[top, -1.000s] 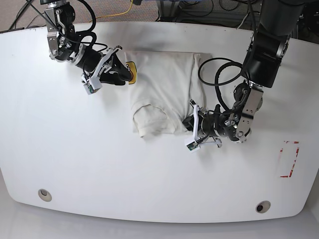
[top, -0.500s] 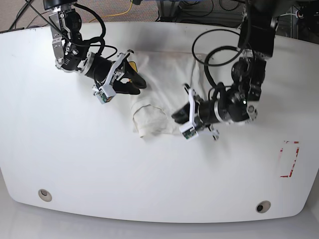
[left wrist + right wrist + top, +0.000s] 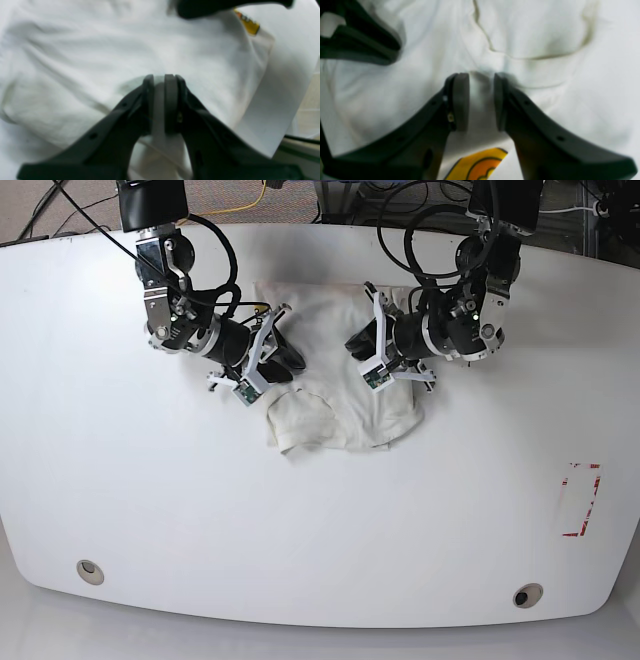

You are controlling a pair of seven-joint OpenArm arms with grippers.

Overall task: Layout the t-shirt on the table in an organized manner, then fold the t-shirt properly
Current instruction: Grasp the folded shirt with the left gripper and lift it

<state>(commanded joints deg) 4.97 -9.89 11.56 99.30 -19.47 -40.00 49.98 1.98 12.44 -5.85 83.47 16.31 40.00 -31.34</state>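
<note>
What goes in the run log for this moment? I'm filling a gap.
stage: fold underway | left tool: shut on t-shirt | right tool: shut on t-shirt | shirt: bunched, on table

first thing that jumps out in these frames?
Two black arms converge over the crumpled off-white t-shirt at the far middle of the white table. Each wrist view shows a pincer clamped on a fold of the cloth: the left pincer and the right pincer, the latter with a patch of the orange-and-yellow graphic just beneath it. A red-outlined tape mark sits alone near the table's right edge in the base view.
</note>
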